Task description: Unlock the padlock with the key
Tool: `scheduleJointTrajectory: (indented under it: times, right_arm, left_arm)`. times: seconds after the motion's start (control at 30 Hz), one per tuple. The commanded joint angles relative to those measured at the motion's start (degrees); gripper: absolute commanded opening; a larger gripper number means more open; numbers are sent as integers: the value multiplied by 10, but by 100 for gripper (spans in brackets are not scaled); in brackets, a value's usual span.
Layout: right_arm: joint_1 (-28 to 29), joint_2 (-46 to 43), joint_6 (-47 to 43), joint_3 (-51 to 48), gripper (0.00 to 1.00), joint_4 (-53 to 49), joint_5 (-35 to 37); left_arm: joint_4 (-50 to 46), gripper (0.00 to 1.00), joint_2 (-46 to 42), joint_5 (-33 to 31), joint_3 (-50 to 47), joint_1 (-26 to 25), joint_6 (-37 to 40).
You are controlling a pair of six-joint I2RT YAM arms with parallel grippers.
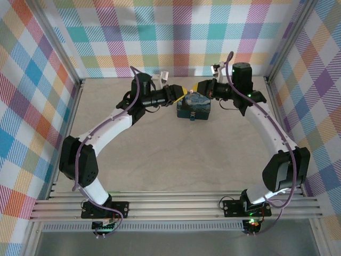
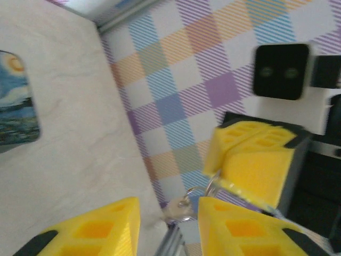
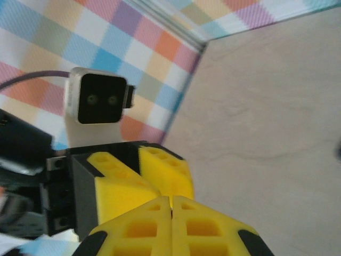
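Note:
Both arms meet above the starry-night tin [image 1: 193, 104] at the back of the table. A tiny silver padlock [image 1: 192, 115] sits at the tin's near side. My left gripper [image 1: 181, 92] [image 2: 168, 213] is open, and a small silver key [image 2: 178, 210] on a ring [image 2: 210, 186] hangs in the gap between its yellow fingers. My right gripper [image 1: 200, 87] [image 3: 171, 200] is shut tip to tip with the left one. In the left wrist view a silver edge of the key set runs out of the right gripper's fingers [image 2: 256, 165].
The tin [image 2: 16, 101] lies at the left edge of the left wrist view on the beige table [image 1: 176, 160]. Checked walls [image 1: 176, 32] close in the back and both sides. A metal rail frame [image 1: 176, 205] runs along the near edge.

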Motion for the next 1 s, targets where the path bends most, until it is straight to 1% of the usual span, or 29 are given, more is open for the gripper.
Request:
scheduleJointTrajectory:
  times: [0.0,0.07,0.13,0.2,0.27,0.37,0.47,0.6,0.67,0.83,0.97]
  right_arm:
    - [0,-19,-170,59,0,-162,92]
    - [-1,-29,-217,63,0,-180,111]
    - [0,-40,-255,61,0,-181,108]
    - [-1,-49,-280,54,0,-172,79]
    - [-1,-56,-280,44,0,-147,35]
    - [-1,-58,-232,20,0,-84,-34]
    - [-1,-48,-172,6,0,-30,-70]
    - [-4,-37,-119,-3,0,12,-85]
    - [-7,-36,-94,-10,0,35,-91]
    - [-14,-35,-42,-29,0,86,-103]
    - [-15,-35,-34,-35,0,93,-103]
  left_arm:
    - [-34,37,-39,-43,-15,10,38]
    - [21,37,-44,-48,-37,9,27]
    - [85,38,-42,-40,-51,5,21]
    - [117,38,-37,-26,-47,-4,34]
    - [105,38,-29,-7,-22,-14,58]
    - [83,38,-14,22,15,-23,71]
    - [130,38,-8,51,16,-27,44]
    - [239,38,-4,64,-17,-28,-23]
    - [274,37,2,67,-29,-28,-53]
    - [296,33,10,68,-45,-29,-80]
    - [278,33,7,67,-47,-28,-75]
